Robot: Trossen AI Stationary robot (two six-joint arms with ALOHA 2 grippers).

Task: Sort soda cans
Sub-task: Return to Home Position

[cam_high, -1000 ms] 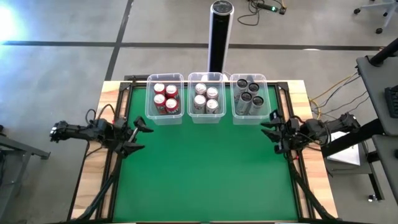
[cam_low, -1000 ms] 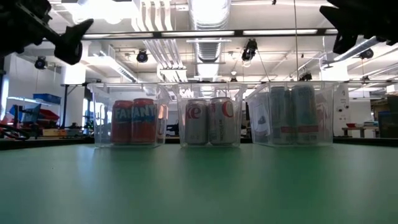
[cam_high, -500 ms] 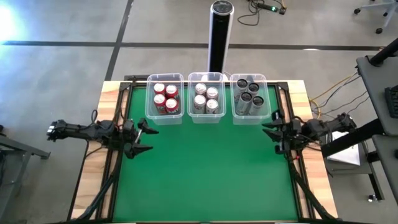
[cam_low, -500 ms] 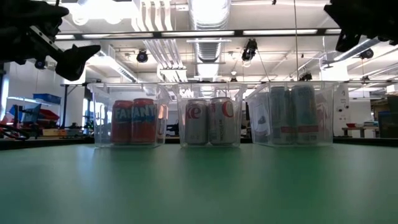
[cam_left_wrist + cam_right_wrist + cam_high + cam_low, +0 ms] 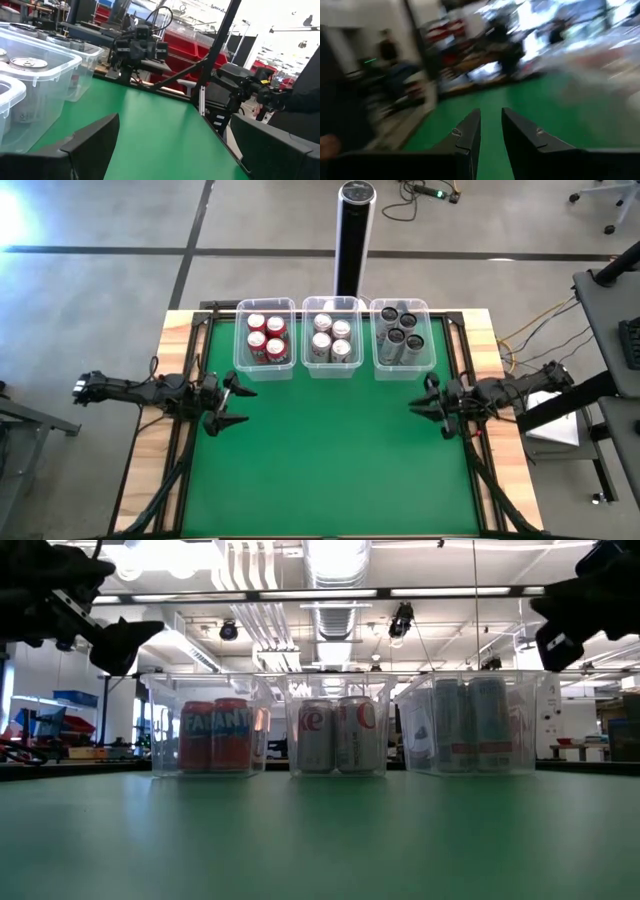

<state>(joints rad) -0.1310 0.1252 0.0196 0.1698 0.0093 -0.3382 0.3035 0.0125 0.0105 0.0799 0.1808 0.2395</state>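
Observation:
The soda cans stand upright in three clear tubs along the far edge of the green mat. Red cans (image 5: pixel 267 338) fill the left tub, silver-white cans (image 5: pixel 331 338) the middle one, and dark grey cans (image 5: pixel 400 335) the right one. My left gripper (image 5: pixel 238 404) hovers above the mat's left side, open wide, with nothing between its fingers (image 5: pixel 175 120). My right gripper (image 5: pixel 420 405) hovers above the mat's right side, below the dark grey cans' tub. Its fingers (image 5: pixel 490 117) are almost together and hold nothing.
A tall black post (image 5: pixel 353 235) stands behind the middle tub, beyond the table. A black frame rail (image 5: pixel 190 380) runs along each side of the mat. The mat (image 5: pixel 330 460) spreads between the grippers and toward the near edge.
My left gripper has drifted a little toward the near edge and inward over the mat, and stays open. My right gripper has moved toward the table's left and slightly nearer, coming in over the mat's right side. The cans and tubs have not moved.

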